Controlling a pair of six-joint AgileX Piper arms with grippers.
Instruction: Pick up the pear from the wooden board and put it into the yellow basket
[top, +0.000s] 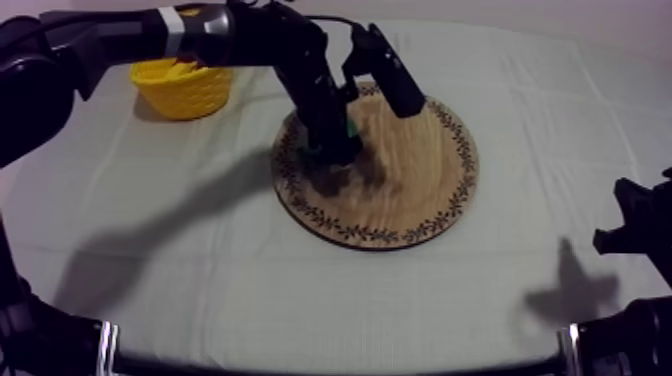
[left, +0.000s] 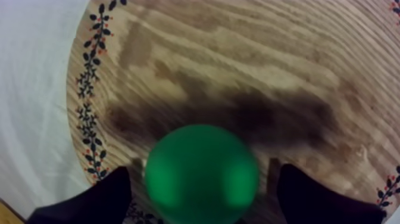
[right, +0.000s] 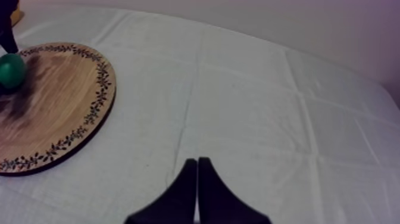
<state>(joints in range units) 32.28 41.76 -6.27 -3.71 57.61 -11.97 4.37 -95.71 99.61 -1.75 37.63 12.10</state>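
Observation:
The green pear (left: 201, 176) lies on the left part of the round wooden board (top: 400, 200), with a dark shadow on the wood beside it. My left gripper (left: 203, 171) is down over it, open, one black finger (left: 110, 199) on each side and a thin strip of wood showing between each finger and the fruit. From above, the left arm reaches in from the upper left and covers most of the pear (top: 350, 128). The right wrist view has the pear (right: 11, 70) at the board's far edge. My right gripper (right: 197, 162) is shut, well above bare cloth.
The yellow basket (top: 183, 85) stands at the back left, just under the left arm. My right arm (top: 630, 225) rests at the table's right edge. Bare cloth lies between the board (right: 59, 101) and the right gripper.

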